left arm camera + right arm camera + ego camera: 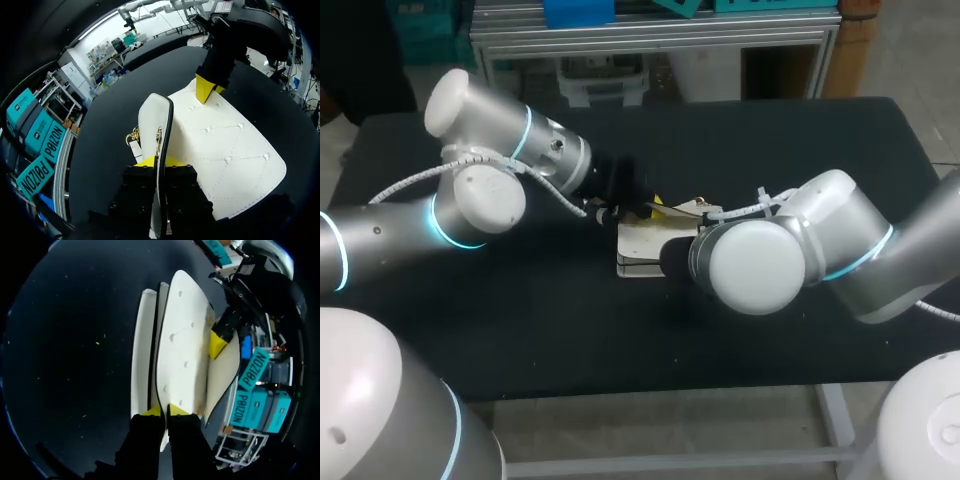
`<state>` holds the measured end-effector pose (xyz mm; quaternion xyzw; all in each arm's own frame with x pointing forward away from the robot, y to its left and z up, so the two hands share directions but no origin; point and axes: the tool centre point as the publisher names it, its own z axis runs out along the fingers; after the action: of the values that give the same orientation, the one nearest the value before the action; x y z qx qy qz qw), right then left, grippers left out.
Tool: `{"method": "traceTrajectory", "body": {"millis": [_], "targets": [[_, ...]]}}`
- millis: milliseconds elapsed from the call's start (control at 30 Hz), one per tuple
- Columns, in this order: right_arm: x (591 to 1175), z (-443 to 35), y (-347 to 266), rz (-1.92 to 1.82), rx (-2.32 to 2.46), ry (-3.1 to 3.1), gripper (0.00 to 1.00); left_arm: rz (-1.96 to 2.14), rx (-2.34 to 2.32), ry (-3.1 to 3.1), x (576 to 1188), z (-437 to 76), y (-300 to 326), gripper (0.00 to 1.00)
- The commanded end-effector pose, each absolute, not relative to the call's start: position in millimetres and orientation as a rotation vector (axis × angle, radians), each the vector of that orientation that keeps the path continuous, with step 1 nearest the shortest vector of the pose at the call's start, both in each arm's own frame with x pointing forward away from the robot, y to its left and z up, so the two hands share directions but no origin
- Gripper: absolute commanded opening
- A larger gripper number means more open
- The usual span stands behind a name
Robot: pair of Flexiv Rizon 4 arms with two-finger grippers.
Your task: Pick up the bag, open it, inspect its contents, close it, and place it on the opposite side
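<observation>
- The white quilted bag (642, 245) lies near the middle of the black worktop (770, 140), between the two arms.
- The left pincer (156, 161) is pinching a black-trimmed panel of the bag that stands on edge between its yellow tips. A gold clasp (134, 135) sits just beside that panel.
- The right pincer (165, 411) is pinching the edge of another white panel from the far side. In the head view its fingers are hidden behind the wrist.
- From where I stand the bag looks light. Its panels seem stiff enough to hold their shape, but they hinge freely, so the mouth could flop.
- The smooth skin may be slippery, so I'd grip thin rims and trim rather than the broad quilted face.
- The clasp looks delicate and is best kept clear of the fingers.
</observation>
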<state>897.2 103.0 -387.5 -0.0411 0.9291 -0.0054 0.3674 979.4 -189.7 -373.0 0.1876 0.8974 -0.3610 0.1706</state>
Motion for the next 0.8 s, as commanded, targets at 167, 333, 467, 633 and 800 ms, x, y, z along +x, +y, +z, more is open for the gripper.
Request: {"method": "traceTrajectory", "body": {"millis": [167, 333, 467, 633, 800], "targets": [[900, -396, 103, 0.013, -0.103, 2.049, 0.0, -1.028, 0.428, 2.524, 969, -383, -193, 0.0], [900, -396, 103, 0.013, -0.103, 2.049, 0.0, -1.068, 0.393, 2.526, 970, -374, -190, 0.4], [900, -396, 103, 0.013, -0.103, 2.049, 0.0, -1.077, 0.382, 2.525, 971, -364, -185, 0.48], [900, -396, 103, 0.013, -0.103, 2.049, 0.0, -1.113, 0.357, 2.534, 975, -352, -179, 0.4], [900, -396, 103, 0.013, -0.103, 2.049, 0.0, -1.101, 0.332, 2.533, 980, -345, -176, 0.32]]}}
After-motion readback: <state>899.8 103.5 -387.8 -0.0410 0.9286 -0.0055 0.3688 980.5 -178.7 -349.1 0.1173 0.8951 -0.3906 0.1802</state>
